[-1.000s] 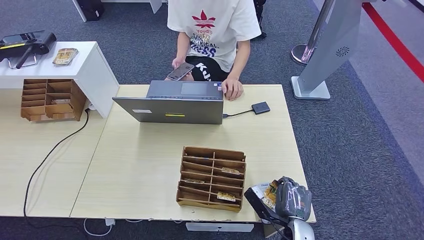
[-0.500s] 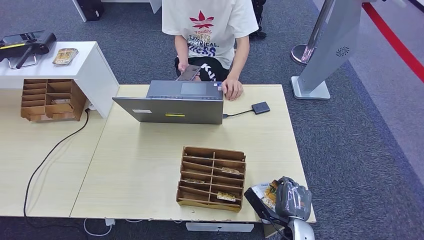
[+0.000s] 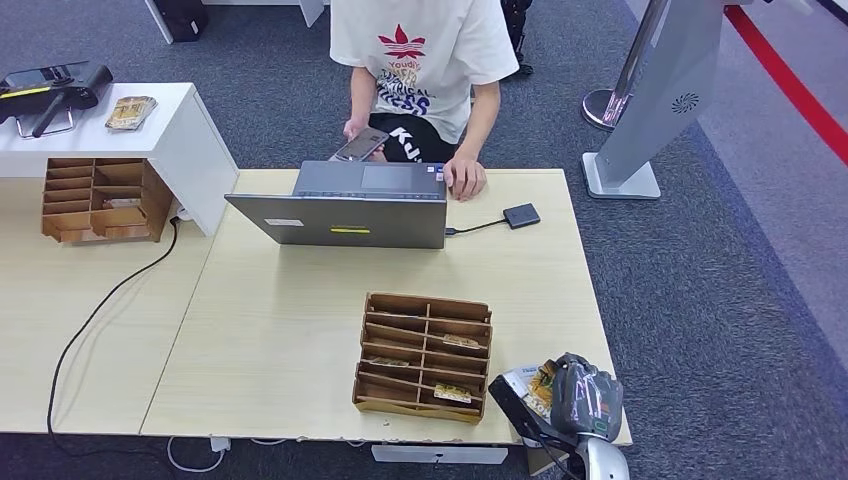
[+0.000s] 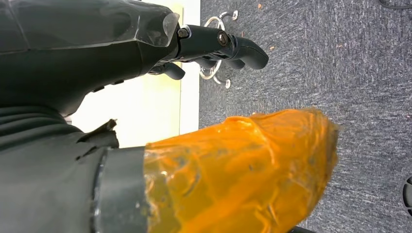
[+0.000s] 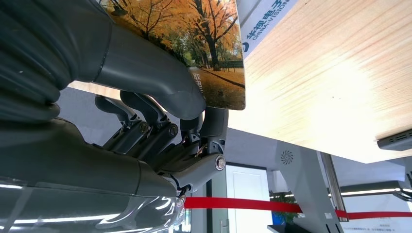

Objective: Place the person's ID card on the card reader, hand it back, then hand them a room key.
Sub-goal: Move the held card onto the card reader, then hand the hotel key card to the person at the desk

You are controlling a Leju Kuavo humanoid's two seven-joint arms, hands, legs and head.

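At table's near right corner: right hand [image 3: 580, 398], thumb and fingers pinching a room key [image 5: 194, 53] with autumn-tree print. Left hand [image 4: 214, 46]: hanging, holding nothing, fingers apart. Step judged: holding the key at the card reader. Next move calls for keeping the right hand still at the reader.

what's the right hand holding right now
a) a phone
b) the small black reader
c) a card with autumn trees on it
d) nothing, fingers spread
c: in the right wrist view the right hand pinches a card printed with orange autumn trees between thumb and fingers, at the table edge.
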